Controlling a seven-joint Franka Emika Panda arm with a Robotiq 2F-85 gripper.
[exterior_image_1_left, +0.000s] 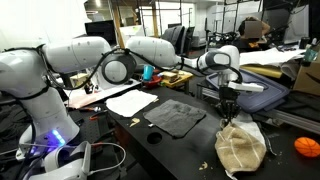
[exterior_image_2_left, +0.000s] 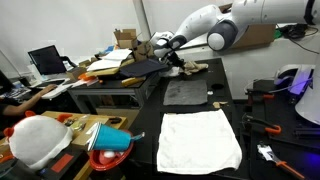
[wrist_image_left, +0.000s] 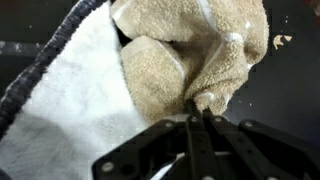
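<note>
Exterior view, far left: white Franka arm (exterior_image_1_left: 60, 70) stretches across a black worktable (exterior_image_1_left: 200, 150).

Flat white rectangular cloth (exterior_image_1_left: 130, 101) lies on the table near the arm's base. It also shows, larger, in an exterior view (exterior_image_2_left: 200, 140).

Just beside it, further right: dark grey square cloth (exterior_image_1_left: 175, 117), flat and unfolded, apart from the white one. Both exterior views show it (exterior_image_2_left: 185, 92).

Right of the grey cloth: Robotiq gripper (exterior_image_1_left: 228, 112) points down at a slant over the table's right end.

- Fingers pressed together, pinching the top of a crumpled beige terry towel (exterior_image_1_left: 240, 147).
- Wrist view confirms it: gripper (wrist_image_left: 200, 120) has its two black pads nearly meeting, with a fold of the towel (wrist_image_left: 190, 60) caught between them.
- Towel hangs bunched from the pinch, and its lower part rests in a heap on the tabletop, right of the grey cloth and not touching it.
- Wrist view also shows a paler, smoother face of fabric with a dark hemmed edge to the left of the beige folds. That is a separate white cloth, not the towel's own underside.

Far right, well apart from the towel: small orange ball (exterior_image_1_left: 307, 147).
</note>
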